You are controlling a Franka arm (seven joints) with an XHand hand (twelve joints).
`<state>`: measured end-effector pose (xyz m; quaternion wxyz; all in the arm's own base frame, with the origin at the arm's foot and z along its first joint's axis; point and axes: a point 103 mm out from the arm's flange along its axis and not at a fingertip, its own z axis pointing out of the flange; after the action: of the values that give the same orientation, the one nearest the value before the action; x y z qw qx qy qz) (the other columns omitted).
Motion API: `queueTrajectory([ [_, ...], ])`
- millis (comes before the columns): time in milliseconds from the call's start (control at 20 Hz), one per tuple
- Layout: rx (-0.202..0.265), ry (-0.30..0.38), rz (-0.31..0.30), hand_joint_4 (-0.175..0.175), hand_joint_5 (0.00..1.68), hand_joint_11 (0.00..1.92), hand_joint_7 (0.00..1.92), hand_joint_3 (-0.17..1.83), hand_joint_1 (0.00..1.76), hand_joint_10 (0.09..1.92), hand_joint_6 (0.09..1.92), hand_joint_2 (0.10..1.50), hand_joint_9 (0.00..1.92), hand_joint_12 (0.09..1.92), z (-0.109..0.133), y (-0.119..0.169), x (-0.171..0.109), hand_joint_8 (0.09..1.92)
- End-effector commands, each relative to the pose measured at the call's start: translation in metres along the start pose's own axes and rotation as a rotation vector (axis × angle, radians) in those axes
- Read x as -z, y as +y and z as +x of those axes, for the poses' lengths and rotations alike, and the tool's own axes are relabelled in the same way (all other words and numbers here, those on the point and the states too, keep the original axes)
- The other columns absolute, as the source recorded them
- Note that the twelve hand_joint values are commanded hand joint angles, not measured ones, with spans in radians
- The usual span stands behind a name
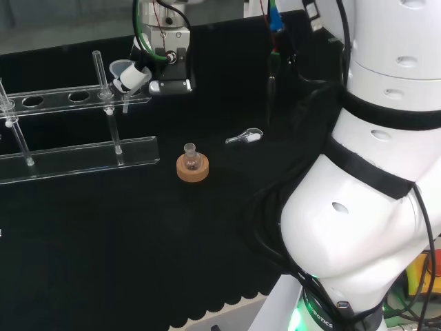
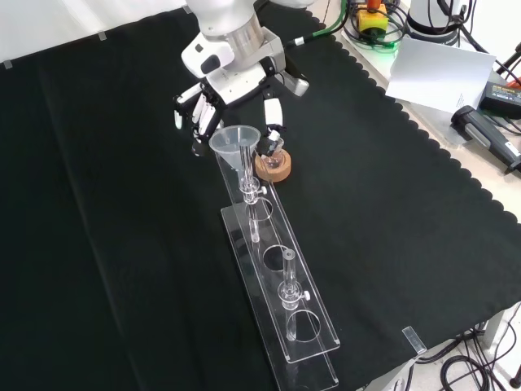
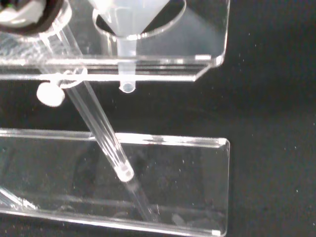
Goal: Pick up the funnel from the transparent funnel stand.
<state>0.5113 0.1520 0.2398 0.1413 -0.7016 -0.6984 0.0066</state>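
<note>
Funnel stand (image 2: pixel 285 269) fills front view's lower centre; funnel (image 2: pixel 236 143) seated at its top end, hand (image 2: pixel 213 104) spread around it, unclosed: approach step, grasping next.

White arm (image 1: pixel 365 207) – black bands, black cables – black-and-white hand (image 2: pixel 213 106).

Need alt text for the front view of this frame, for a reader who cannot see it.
A clear funnel sits in the far end hole of a transparent funnel stand on black cloth, with the black and white robot hand just behind it, fingers spread near the funnel's rim. A small flask on a cork ring stands right of the funnel.
</note>
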Motion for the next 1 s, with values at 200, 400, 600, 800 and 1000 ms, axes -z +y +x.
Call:
queueTrajectory([
  [200,0.006,0.002,-0.075,0.083,0.91,0.0,1.12,0.66,0.88,0.37,0.2,0.54,0.8,1.15,-0.002,-0.003,0.01,0.23],
  [400,0.015,-0.016,-0.085,0.091,0.92,0.0,1.16,0.7,0.89,0.33,0.29,0.53,0.85,1.19,-0.004,-0.005,0.016,0.21],
  [600,0.021,-0.034,-0.088,0.092,0.9,0.0,1.18,0.71,0.9,0.3,0.37,0.52,0.87,1.2,-0.007,-0.006,0.025,0.2],
  [800,0.033,-0.058,-0.102,0.092,0.9,0.0,1.18,0.72,0.9,0.3,0.38,0.52,0.87,1.2,-0.012,-0.011,0.038,0.2],
  [1000,0.051,-0.085,-0.119,0.091,0.9,0.0,1.18,0.72,0.9,0.3,0.39,0.52,0.87,1.2,-0.017,-0.017,0.053,0.2],
])
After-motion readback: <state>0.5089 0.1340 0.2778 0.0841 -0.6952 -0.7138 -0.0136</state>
